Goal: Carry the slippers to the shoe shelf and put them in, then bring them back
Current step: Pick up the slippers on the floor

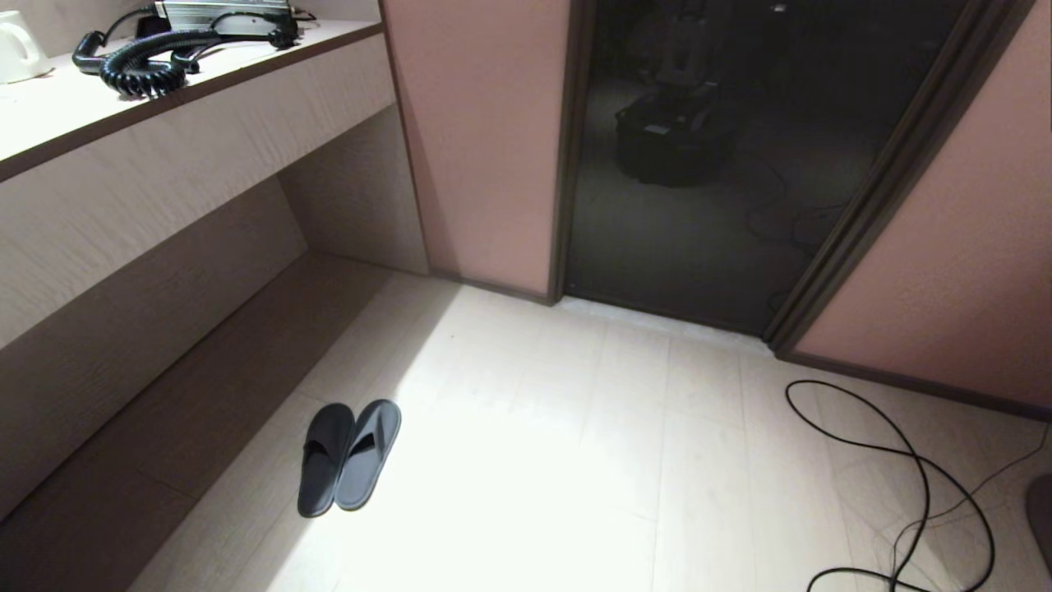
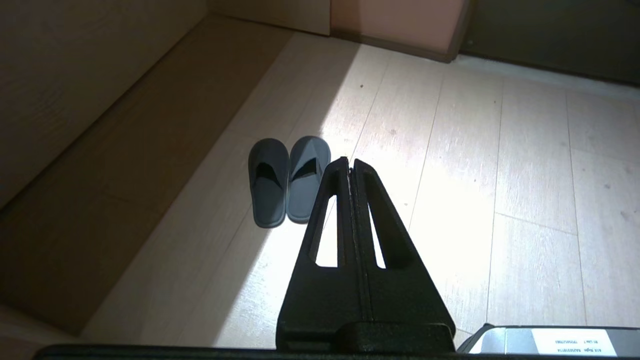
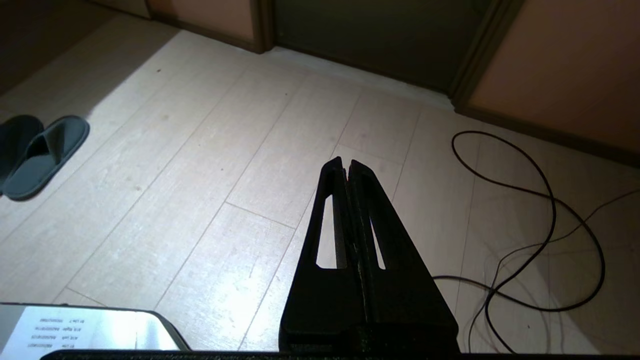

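Far left, about ten o'clock in the head view: pale bench (image 1: pixel 189 90) along the wall, carrying a coiled black cord (image 1: pixel 136 70), a silver-grey flat device (image 1: pixel 226 12) behind it, and part of a white cup (image 1: pixel 16 49) at the edge of view. Dark recess under the bench, running down to the floor.

The slippers (image 1: pixel 349 456) at roughly seven o'clock in the head view: dark blue-grey pair lying on the pale plank floor (image 1: pixel 575 460), side by side and touching, toes pointing away from the robot, just beside the shadowed strip below the bench. Shoe shelf not identifiable in any view.

Left pincer (image 2: pixel 348 161): clenched, fingers pressed together, nothing between them. It hangs above the floor; in the left wrist view the slippers (image 2: pixel 289 180) lie just beside its tip in the picture, but apart from it.

Centre, twelve o'clock: pink wall panels on either side of a dark doorway (image 1: pixel 740 148).

Right pincer (image 3: pixel 346 162): clenched, empty, over bare floor. The slippers (image 3: pixel 37 155) show well apart from it, at the edge of the right wrist view.

Right, about four o'clock: thin black cable (image 1: pixel 896 477) looping loose across the floor.
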